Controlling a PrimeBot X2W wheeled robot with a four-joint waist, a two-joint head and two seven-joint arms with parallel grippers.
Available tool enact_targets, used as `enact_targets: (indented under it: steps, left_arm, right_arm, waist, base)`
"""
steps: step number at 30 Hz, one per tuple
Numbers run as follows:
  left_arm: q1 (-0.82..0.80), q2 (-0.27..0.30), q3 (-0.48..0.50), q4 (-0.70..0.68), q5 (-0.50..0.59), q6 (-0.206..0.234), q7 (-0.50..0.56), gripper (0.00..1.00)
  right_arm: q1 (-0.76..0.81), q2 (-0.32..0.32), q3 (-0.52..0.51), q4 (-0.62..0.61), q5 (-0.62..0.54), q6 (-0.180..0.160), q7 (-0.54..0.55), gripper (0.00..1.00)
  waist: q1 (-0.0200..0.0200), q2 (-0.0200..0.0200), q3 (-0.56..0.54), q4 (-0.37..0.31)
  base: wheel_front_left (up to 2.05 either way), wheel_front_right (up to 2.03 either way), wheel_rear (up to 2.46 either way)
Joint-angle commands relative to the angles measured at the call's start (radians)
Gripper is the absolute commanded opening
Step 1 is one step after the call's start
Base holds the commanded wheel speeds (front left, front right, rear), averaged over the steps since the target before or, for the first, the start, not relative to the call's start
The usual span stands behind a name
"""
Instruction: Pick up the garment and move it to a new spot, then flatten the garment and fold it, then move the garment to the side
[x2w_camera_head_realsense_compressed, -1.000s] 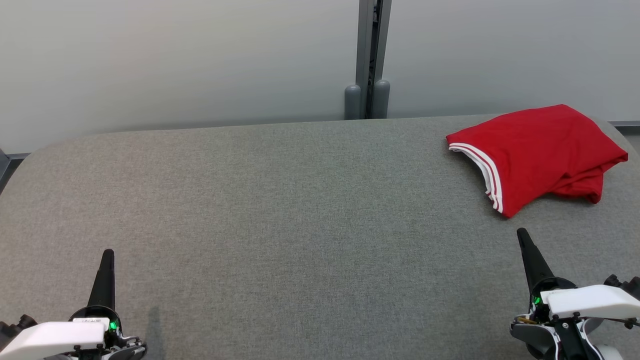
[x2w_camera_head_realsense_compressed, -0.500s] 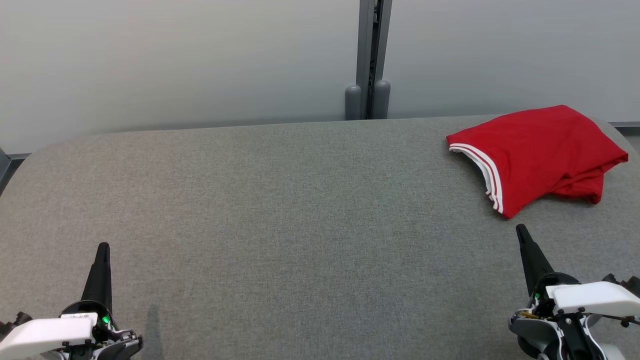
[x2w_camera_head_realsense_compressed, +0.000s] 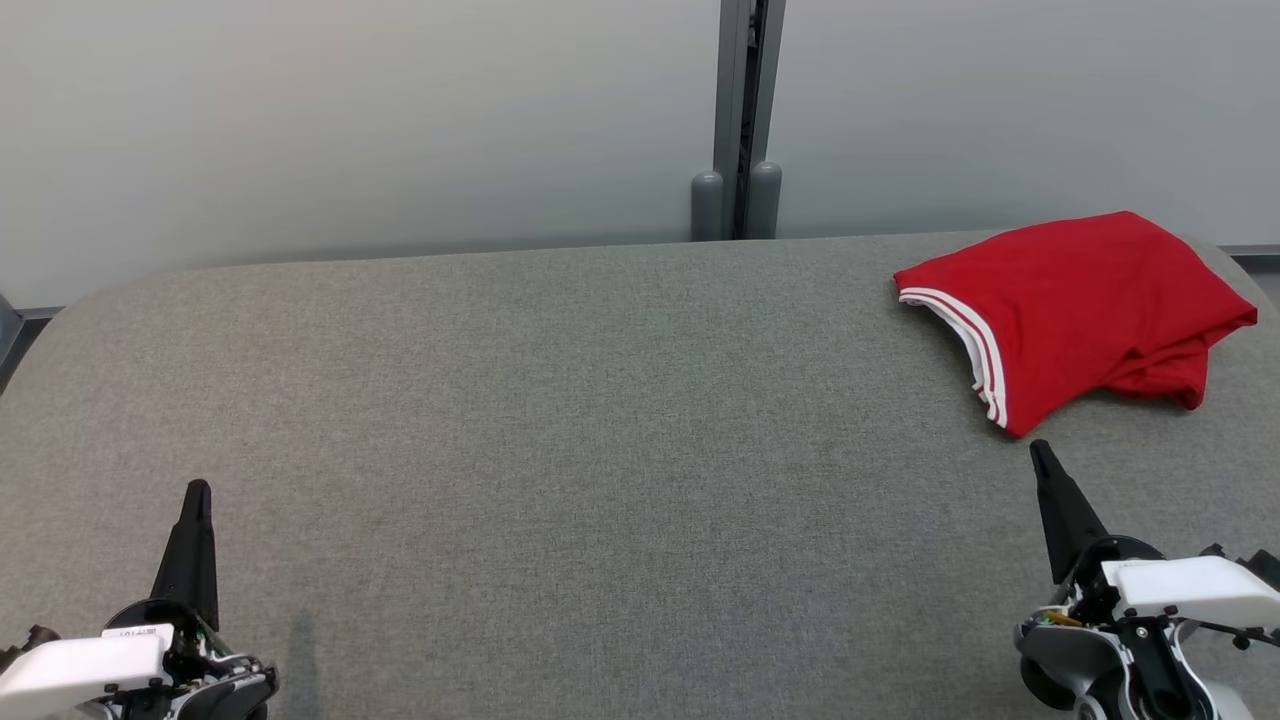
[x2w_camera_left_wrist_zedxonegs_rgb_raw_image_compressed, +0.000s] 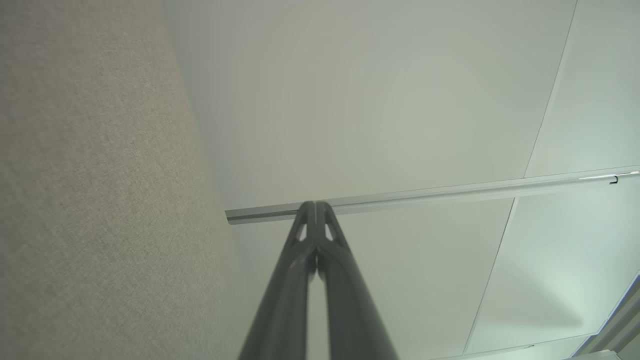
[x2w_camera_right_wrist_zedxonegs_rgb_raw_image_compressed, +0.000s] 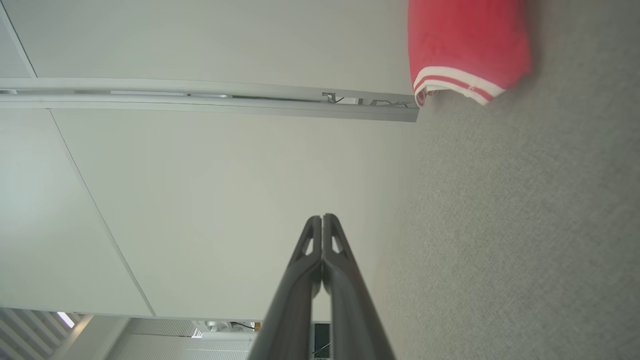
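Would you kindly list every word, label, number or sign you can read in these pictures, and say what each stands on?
Nothing can be read for certain.
White label on the left tool: printed characters, too small to read.
Dark marks on the grey rail: too blurred to tell if lettering.
Red garment: white stripes, no text visible.
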Motion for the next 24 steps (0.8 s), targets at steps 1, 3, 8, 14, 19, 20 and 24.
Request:
enact_targets:
  steps: [1, 3, 8, 14, 19, 20, 24]
  left_arm:
    - [-0.024, 0.005, 0.006, -0.004, -0.015, -0.007, 0.008, 0.0]
    - [-0.025, 0.006, 0.007, -0.004, -0.021, -0.006, 0.009, 0.0]
    - [-0.022, 0.005, 0.006, -0.003, -0.02, -0.006, 0.009, 0.0]
    - [-0.022, 0.005, 0.006, -0.004, -0.02, -0.005, 0.009, 0.0]
    - [-0.022, 0.005, 0.006, -0.004, -0.02, -0.005, 0.009, 0.0]
    - [-0.022, 0.005, 0.006, -0.004, -0.02, -0.005, 0.009, 0.0]
    - [-0.022, 0.005, 0.006, -0.004, -0.02, -0.005, 0.009, 0.0]
  right_arm:
    - [-0.006, -0.003, -0.002, 0.005, 0.016, 0.002, 0.008, 0.0]
    - [-0.006, -0.003, -0.003, 0.005, 0.022, 0.002, 0.008, 0.0]
    - [-0.006, -0.003, -0.002, 0.005, 0.019, 0.002, 0.008, 0.0]
    - [-0.006, -0.003, -0.002, 0.005, 0.019, 0.002, 0.008, 0.0]
    - [-0.006, -0.003, -0.003, 0.005, 0.019, 0.002, 0.008, 0.0]
    - [-0.006, -0.003, -0.003, 0.005, 0.019, 0.002, 0.008, 0.0]
    - [-0.005, -0.003, -0.003, 0.005, 0.019, 0.002, 0.008, 0.0]
  waist:
    - [-0.0001, 0.0, 0.0, 0.0]
    - [-0.0001, 0.0, 0.0, 0.0]
    - [-0.0001, 0.0, 0.0, 0.0]
    - [-0.0001, 0.0, 0.0, 0.0]
    - [-0.0001, 0.0, 0.0, 0.0]
    - [-0.0001, 0.0, 0.0, 0.0]
    - [-0.0001, 0.0, 0.0, 0.0]
  base:
    - [0.0, 0.0, 0.0]
    - [0.0, 0.0, 0.0]
    - [0.0, 0.0, 0.0]
    - [0.0, 0.0, 0.0]
    - [0.0, 0.0, 0.0]
    - [0.0, 0.0, 0.0]
    - [0.0, 0.0, 0.0]
